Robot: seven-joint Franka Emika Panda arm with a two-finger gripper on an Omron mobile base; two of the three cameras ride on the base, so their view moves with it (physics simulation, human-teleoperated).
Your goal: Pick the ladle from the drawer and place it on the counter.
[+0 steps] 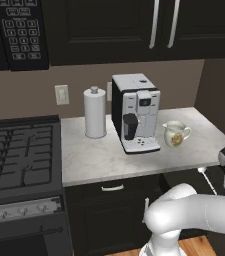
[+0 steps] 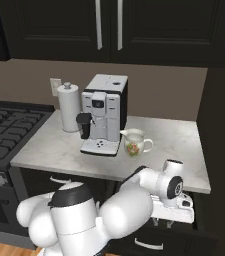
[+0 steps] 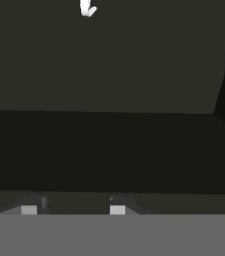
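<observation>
The robot's hand (image 3: 73,207), fingers apart and empty, looks into the shallow dark wooden drawer (image 3: 109,60). The slim silver-white ladle (image 3: 86,8) lies far ahead; advance, centring it between the fingertips.

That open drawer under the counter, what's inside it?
In the hand view the drawer has a dark floor, with a small white piece, perhaps the ladle, at the top edge. The rest is cut off.

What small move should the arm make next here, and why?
Probably ease the hand forward and down toward the ladle. In the hand view the fingers stand apart with nothing between them, and the ladle is only a small white shape far ahead on the dark floor of the drawer. It is not yet within grasp, so the counter comes later.
</observation>
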